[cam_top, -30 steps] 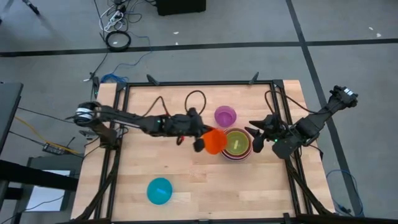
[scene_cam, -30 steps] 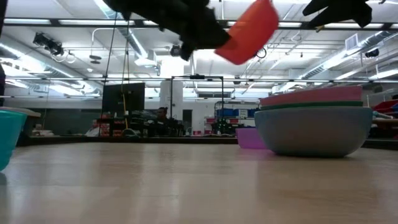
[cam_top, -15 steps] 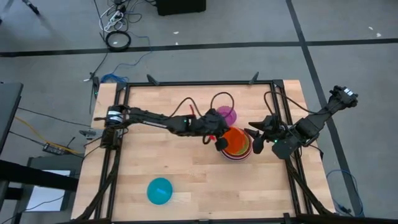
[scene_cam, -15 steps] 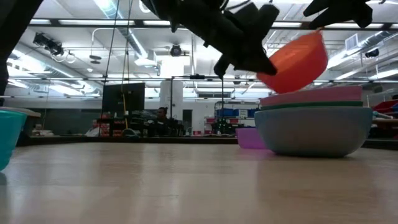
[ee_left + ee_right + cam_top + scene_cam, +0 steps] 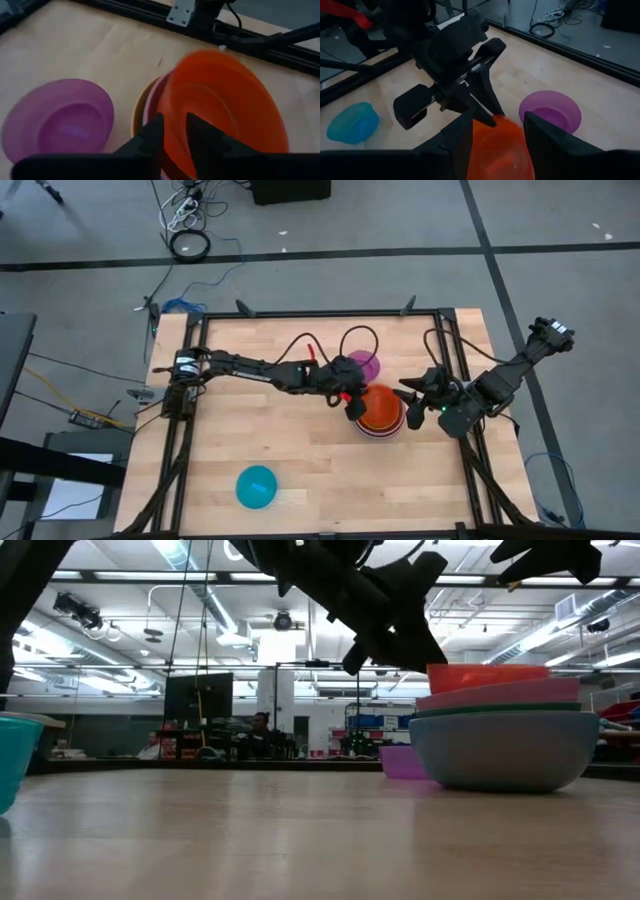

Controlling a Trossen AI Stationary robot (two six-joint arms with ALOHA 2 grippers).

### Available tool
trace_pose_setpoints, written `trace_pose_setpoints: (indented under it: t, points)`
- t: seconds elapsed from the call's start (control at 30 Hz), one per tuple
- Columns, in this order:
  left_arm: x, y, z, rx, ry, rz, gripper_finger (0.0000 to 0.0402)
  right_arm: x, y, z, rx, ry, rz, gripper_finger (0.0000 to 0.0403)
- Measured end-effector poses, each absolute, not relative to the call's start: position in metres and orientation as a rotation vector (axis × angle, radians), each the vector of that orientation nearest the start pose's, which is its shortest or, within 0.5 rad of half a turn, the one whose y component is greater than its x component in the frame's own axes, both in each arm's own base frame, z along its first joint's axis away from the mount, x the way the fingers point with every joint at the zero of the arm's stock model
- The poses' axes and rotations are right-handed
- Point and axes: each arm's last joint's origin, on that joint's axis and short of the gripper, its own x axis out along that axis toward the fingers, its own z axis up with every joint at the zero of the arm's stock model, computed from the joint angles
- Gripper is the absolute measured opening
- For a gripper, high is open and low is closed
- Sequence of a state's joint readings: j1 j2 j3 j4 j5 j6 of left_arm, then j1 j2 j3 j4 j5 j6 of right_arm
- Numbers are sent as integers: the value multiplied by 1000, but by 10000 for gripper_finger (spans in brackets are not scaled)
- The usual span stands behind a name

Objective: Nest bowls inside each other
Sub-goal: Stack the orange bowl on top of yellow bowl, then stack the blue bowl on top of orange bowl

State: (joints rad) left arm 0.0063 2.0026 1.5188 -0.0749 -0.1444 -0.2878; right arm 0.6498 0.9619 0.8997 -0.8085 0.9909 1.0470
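L hand (image 5: 352, 402) at orange bowl (image 5: 380, 408) rim atop stack; grip unclear, fingers part-hidden. R hand (image 5: 415, 402) open nearby.

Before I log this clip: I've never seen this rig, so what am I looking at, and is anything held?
Two dark robot arms work at a wooden table, filmed from overhead, from table height, and from each wrist. The left gripper has its fingers at the rim of the orange bowl, which sits level on top of the nested stack; whether they still pinch it is unclear. The right gripper waits open beside the stack, empty. A purple bowl and a cyan bowl stand apart.
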Motion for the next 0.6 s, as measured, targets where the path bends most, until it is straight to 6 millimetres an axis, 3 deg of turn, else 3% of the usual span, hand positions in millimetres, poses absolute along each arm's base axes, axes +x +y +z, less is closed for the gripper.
trace_pose_setpoints:
  t: [0.17,0.37,0.5,0.6]
  points:
    - [458,6,232,-263,527,197,121,151,84,301,370,352,-569,164]
    - [455,5,235,-227,539,151,128,151,84,301,373,351,-569,164]
    - [437,4,264,-162,565,126,128,151,84,300,367,355,-571,164]
    - [412,3,281,-115,686,139,128,150,84,300,362,359,-573,164]
